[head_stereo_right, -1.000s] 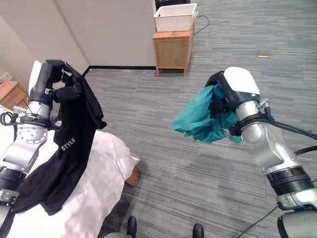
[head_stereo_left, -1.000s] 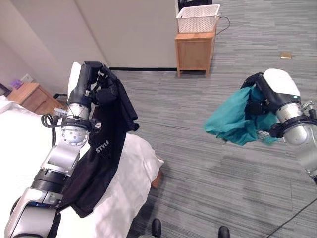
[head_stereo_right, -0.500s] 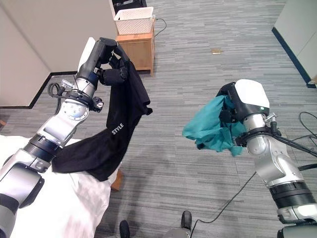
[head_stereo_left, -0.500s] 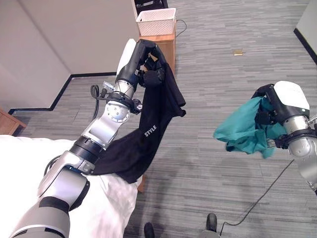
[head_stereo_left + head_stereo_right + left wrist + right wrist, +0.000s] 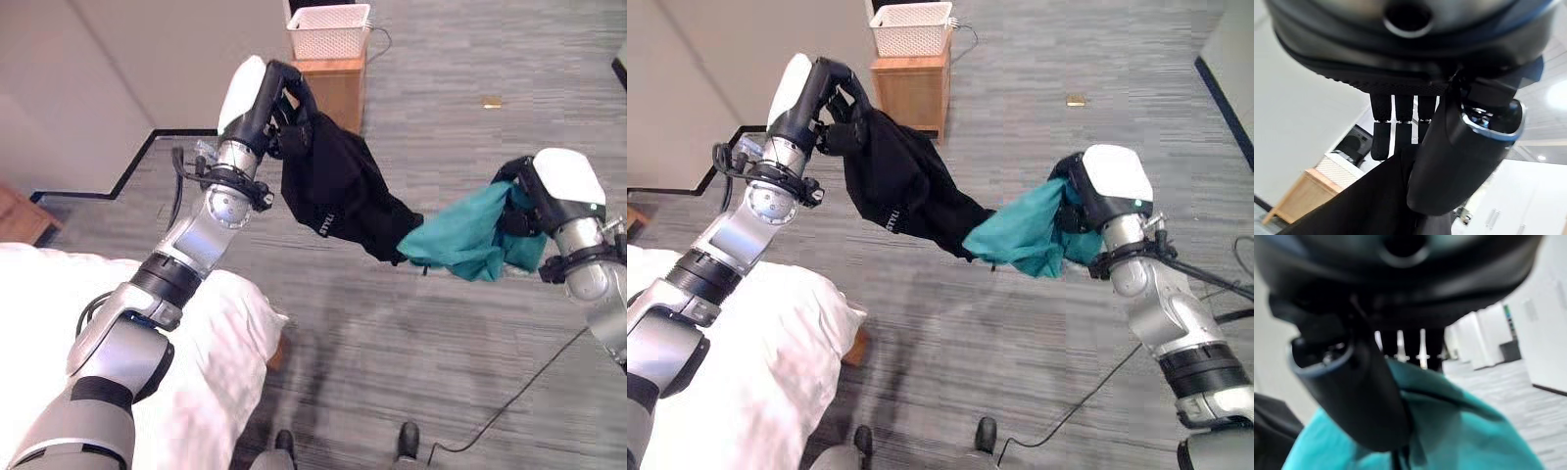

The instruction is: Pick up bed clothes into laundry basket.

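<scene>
Left eye view: the left hand (image 5: 284, 108) is clutching a black cloth garment (image 5: 338, 191) raised over grey carpet (image 5: 460, 323), fingers curled around it. The right hand (image 5: 519, 201) is gripping a crumpled teal cloth garment (image 5: 465, 235), touching the black one. A white woven laundry basket (image 5: 330, 29) is sitting on a small wooden cabinet (image 5: 335, 83), beyond both hands.

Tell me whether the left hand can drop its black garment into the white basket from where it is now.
Probably not yet. The left hand is shut on the black garment, held up over the carpet, while the white basket sits farther off on the wooden cabinet. Nothing stands between them, but the robot likely has to move closer.
</scene>
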`<state>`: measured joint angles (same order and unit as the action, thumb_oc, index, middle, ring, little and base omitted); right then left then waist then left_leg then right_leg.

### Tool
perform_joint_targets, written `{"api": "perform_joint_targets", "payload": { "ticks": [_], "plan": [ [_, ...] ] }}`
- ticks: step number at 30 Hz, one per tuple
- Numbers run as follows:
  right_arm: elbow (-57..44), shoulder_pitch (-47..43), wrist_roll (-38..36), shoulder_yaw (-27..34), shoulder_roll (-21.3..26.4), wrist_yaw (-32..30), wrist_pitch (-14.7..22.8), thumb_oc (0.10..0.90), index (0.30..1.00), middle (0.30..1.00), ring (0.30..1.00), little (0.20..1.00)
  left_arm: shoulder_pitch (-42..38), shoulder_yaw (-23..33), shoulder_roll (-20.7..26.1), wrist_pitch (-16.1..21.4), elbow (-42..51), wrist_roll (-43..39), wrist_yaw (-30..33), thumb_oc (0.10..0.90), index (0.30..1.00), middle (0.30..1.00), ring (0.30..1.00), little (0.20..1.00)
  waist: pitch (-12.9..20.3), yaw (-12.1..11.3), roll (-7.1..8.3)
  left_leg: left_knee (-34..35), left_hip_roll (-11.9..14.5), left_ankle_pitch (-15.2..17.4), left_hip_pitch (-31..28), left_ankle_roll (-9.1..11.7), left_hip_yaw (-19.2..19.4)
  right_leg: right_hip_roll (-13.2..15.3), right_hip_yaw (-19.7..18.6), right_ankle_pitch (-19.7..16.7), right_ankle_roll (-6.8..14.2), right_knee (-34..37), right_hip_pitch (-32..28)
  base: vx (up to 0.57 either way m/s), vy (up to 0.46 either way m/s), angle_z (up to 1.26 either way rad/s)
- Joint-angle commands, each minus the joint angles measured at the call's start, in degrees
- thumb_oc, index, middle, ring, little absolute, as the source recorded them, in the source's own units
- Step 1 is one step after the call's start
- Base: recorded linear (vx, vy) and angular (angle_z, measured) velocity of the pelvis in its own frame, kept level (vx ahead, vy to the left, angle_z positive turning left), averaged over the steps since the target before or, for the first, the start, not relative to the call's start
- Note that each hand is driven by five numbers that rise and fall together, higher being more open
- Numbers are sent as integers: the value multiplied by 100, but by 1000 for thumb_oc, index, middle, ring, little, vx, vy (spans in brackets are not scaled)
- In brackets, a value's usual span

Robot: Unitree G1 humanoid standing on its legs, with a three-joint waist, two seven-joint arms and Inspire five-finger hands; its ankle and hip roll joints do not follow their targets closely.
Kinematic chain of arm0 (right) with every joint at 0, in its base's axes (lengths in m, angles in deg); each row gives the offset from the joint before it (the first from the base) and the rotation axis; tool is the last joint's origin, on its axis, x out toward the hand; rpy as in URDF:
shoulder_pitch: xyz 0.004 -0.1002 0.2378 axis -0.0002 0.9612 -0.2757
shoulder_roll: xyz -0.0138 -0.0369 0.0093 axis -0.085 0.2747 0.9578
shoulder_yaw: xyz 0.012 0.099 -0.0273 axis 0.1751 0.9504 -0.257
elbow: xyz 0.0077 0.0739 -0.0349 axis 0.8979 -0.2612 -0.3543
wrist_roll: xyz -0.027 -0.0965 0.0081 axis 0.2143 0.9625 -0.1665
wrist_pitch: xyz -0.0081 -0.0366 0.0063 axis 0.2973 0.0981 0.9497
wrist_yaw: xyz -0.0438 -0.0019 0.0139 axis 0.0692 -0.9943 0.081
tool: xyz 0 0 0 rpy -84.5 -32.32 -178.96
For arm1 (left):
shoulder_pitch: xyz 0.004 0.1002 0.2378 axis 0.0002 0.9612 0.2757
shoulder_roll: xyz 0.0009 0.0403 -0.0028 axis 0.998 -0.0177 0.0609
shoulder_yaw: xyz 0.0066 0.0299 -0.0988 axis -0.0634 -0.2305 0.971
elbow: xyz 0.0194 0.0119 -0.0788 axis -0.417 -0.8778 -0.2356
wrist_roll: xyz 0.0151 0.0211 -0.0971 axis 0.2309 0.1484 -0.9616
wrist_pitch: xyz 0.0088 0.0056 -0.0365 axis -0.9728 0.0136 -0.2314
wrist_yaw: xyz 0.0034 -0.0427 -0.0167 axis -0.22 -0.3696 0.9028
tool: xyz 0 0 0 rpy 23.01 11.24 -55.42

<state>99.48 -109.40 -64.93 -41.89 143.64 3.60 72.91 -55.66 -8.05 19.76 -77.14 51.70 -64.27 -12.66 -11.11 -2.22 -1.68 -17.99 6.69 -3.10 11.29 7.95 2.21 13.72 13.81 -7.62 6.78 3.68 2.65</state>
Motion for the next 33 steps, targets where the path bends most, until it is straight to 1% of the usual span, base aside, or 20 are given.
{"api": "perform_joint_targets", "payload": {
  "ticks": [1,2,4,6,7,9,10,12,15,18,19,20,21,22,25,26,27,28,31,33],
  "plan": [
    [-380,-178,9,426,267,-410,156,400,300,300,300,300,-937,278,148,311,-85,209,424,400,300,300,300,300,681,-210,3,1734,-524,-403,25,-108,129,-410,-74,397,546,132,-267,433,102,10],
    [-67,-442,-159,147,84,-376,243,400,300,300,300,300,-722,354,154,337,-174,303,452,400,300,300,300,300,788,-414,-121,2299,-567,-523,191,-122,200,-474,-217,588,653,132,-408,340,76,-15],
    [163,-681,-177,-96,-21,-378,227,400,300,300,300,300,-632,397,259,334,-93,258,463,400,300,300,300,300,860,-460,-179,2299,-557,-491,165,-154,216,-460,-245,646,712,132,-401,426,137,-110],
    [291,-817,-206,-325,-303,-291,171,400,300,300,300,300,-583,425,414,301,-113,144,435,400,300,300,300,300,961,-517,-166,2299,-611,-501,4,-259,274,-303,-184,686,756,132,-648,466,159,-52],
    [353,-901,-194,-476,-548,-274,114,400,300,300,300,300,-683,396,638,278,-167,66,431,400,300,300,300,300,952,-513,-104,2275,-661,-343,-194,-355,331,-79,-235,472,822,-477,-639,361,84,-12],
    [353,-1073,-121,-626,-718,-236,45,400,300,300,300,300,-629,471,796,228,-133,-41,423,400,300,300,300,300,864,-477,-178,2297,-563,-306,-418,-426,317,47,-437,17,822,-1395,-149,345,119,-40],
    [314,-1083,-93,-691,-795,-207,30,400,300,300,300,300,-590,506,817,213,-129,-38,425,400,300,300,300,300,832,-443,-218,2299,-490,-272,-542,-447,309,80,-568,-50,821,-1791,156,256,144,-51],
    [247,-1139,-88,-725,-796,-174,13,400,300,300,300,300,-562,546,839,201,-105,-20,463,400,300,300,300,300,818,-416,-214,2299,-477,-232,-641,-457,240,43,-587,7,760,-1919,283,195,83,-56],
    [248,-1522,-261,-894,-863,-131,33,400,300,300,300,300,-707,493,896,204,-203,88,545,400,300,300,300,300,801,-358,-158,2299,-460,-101,-826,-417,33,-330,-423,379,603,-1508,486,253,-7,-28],
    [249,-1525,-261,-896,-864,-132,33,400,300,300,300,300,-706,494,897,204,-203,88,545,400,300,300,300,300,797,-350,-161,2299,-460,-101,-829,-417,27,-330,-416,378,603,-1505,478,236,-56,28],
    [192,-1475,-413,-807,-975,-146,50,400,300,300,300,300,-788,464,806,218,-356,129,543,400,300,300,300,300,818,-123,11,2299,-545,270,-1151,-423,-214,-826,-321,78,559,-275,947,1046,-251,5],
    [186,-1271,-405,-618,-987,-147,43,400,300,300,300,300,-844,460,786,233,-398,219,513,400,300,300,300,300,811,126,-7,2299,-538,472,-1421,-386,-361,-896,-174,-298,712,127,1581,1204,-288,23],
    [133,-1160,-341,-525,-941,-111,31,400,300,300,300,300,-877,428,789,246,-401,242,484,400,300,300,300,300,875,276,-22,2299,-510,530,-1469,-369,-469,-835,-35,-368,755,132,1810,613,-141,62],
    [129,-1155,-340,-522,-940,-109,30,400,300,300,300,300,-877,427,787,246,-401,242,484,400,300,300,300,300,881,282,-29,2299,-503,533,-1464,-368,-479,-838,-24,-365,754,132,1810,422,-101,124],
    [58,-916,-275,-352,-784,-58,5,400,300,300,300,300,-915,343,792,273,-493,208,384,400,300,300,300,300,1114,340,110,2299,-386,927,-1825,-310,-514,-689,93,-538,687,132,1614,412,-139,109],
    [56,-911,-275,-347,-783,-58,5,400,300,300,300,300,-916,341,790,273,-494,208,384,400,300,300,300,300,1113,338,109,2299,-383,929,-1827,-309,-515,-691,95,-537,686,132,1611,479,-155,58],
    [4,-847,-315,-276,-717,-44,11,400,300,300,300,300,-796,391,848,321,-493,46,337,400,300,300,300,300,1280,358,93,2299,-97,865,-2038,-159,-519,-687,182,-566,660,132,1379,441,-133,30],
    [13,-881,-343,-292,-679,-89,8,400,300,300,300,300,-736,414,898,324,-520,-48,329,400,300,300,300,300,1296,307,83,2292,67,500,-2114,-94,-499,-740,210,-523,627,132,1177,503,-173,20],
    [14,-1236,-499,-494,-501,-195,-2,400,300,300,300,300,-791,382,1173,320,-599,-199,273,400,300,300,300,300,1094,110,256,810,231,-169,-1415,7,-579,-822,185,-286,459,132,610,218,-126,16],
    [-93,-1359,-474,-570,-426,-195,-12,400,300,300,300,300,-702,444,1347,302,-560,-293,261,400,300,300,300,300,1028,-10,408,614,273,-317,-937,-68,-428,-714,143,-138,416,132,453,197,-33,-15]
  ]
}}
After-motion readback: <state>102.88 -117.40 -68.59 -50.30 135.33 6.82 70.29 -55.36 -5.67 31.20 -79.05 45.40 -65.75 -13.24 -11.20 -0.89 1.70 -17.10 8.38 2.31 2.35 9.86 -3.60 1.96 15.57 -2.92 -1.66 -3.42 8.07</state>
